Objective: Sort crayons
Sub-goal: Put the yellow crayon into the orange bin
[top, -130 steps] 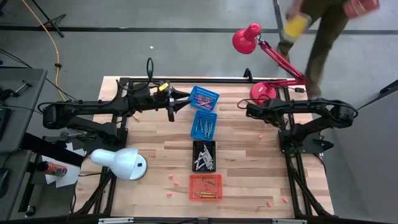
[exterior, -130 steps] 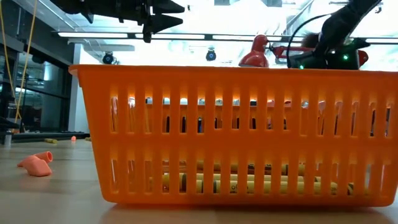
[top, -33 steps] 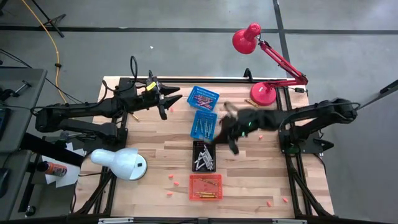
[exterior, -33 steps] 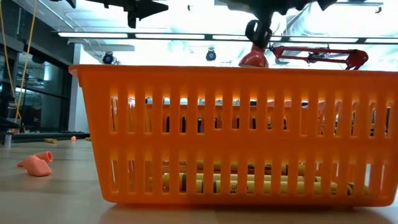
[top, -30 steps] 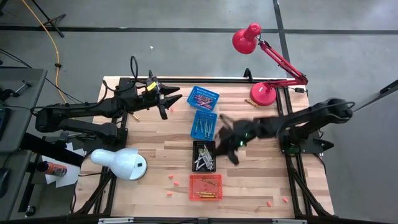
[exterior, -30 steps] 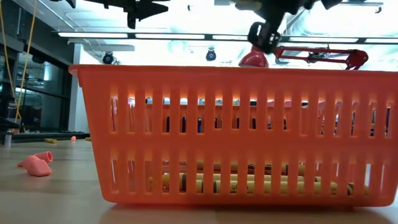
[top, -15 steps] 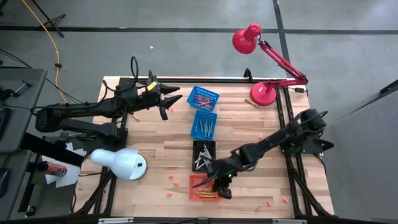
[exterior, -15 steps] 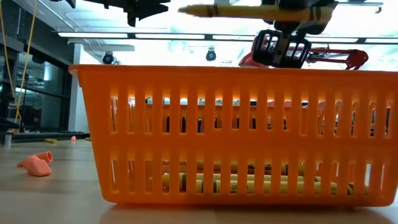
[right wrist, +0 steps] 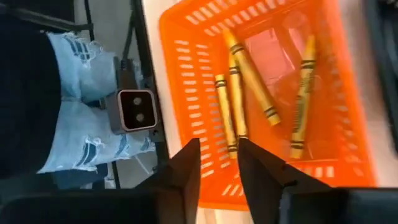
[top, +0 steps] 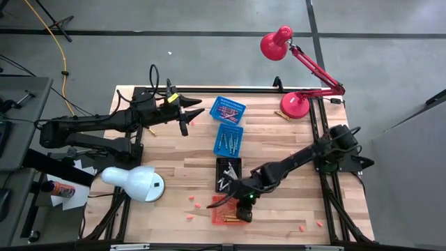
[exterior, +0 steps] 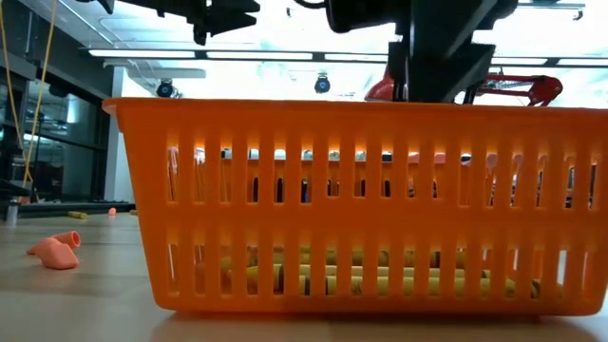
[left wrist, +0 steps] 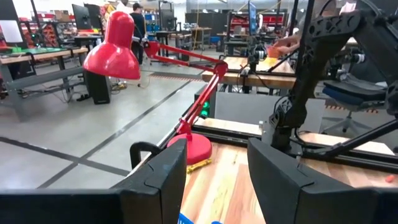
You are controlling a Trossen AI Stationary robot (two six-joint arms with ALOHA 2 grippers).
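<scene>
Right gripper (top: 240,202) hangs directly over the orange basket (top: 220,217) at the near edge of the desk (top: 174,174), arm stretched diagonally across from the far right. Wrist view shows its fingers (right wrist: 186,165) parted with nothing between them: released.

Yellow crayons (right wrist: 252,87) lie flat on the orange basket floor. In the right wrist view three lie roughly parallel, long axes along the gripper's forward line; one lies slanted across its neighbours. From the low view the crayons (exterior: 380,277) read as horizontal sticks along the basket bottom.

Other crayons sit in the black basket (top: 228,173) and two blue baskets (top: 228,139), (top: 228,110), set in a row running away from the orange one.

Left gripper (top: 187,113) waits above the far left of the desk, fingers (left wrist: 155,180) apart, empty.

A person's jeans (right wrist: 87,112) show beyond the desk edge.
</scene>
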